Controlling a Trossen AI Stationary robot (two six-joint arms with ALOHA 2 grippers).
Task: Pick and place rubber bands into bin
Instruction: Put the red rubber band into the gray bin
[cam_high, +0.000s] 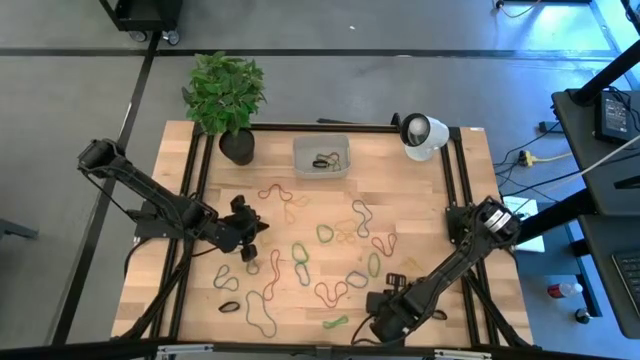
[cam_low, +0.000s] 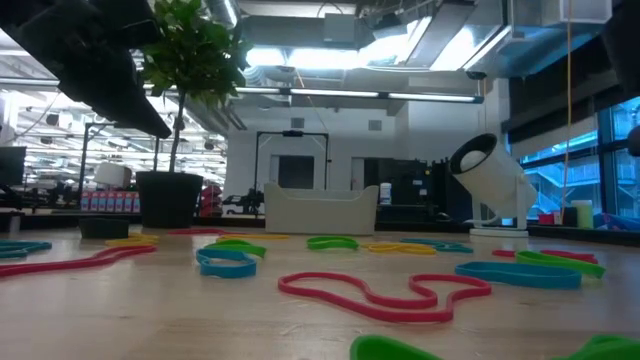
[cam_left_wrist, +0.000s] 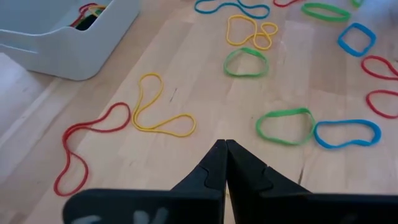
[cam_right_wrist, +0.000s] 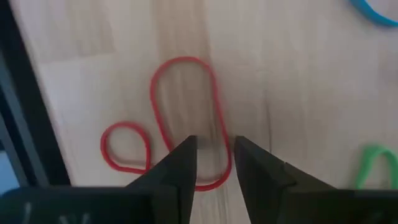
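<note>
No legible writing | left gripper (cam_high: 252, 240) left of centre, jaws closed, empty | right gripper (cam_right_wrist: 214, 163) lower right, jaws narrowly apart over red band (cam_right_wrist: 186, 118) | rubber bands (cam_high: 300, 262) scattered mid-table, some in bin (cam_high: 321, 156) top centre

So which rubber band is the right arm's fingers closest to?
The red figure-eight band: its big loop runs between the open fingers of the right gripper. The green band lies off to one side.

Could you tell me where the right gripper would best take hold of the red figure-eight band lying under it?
Probably the side strand of the red band's larger loop, from straight above. It lies flat on the wood, and the right gripper's slightly open fingers already straddle that strand.
</note>
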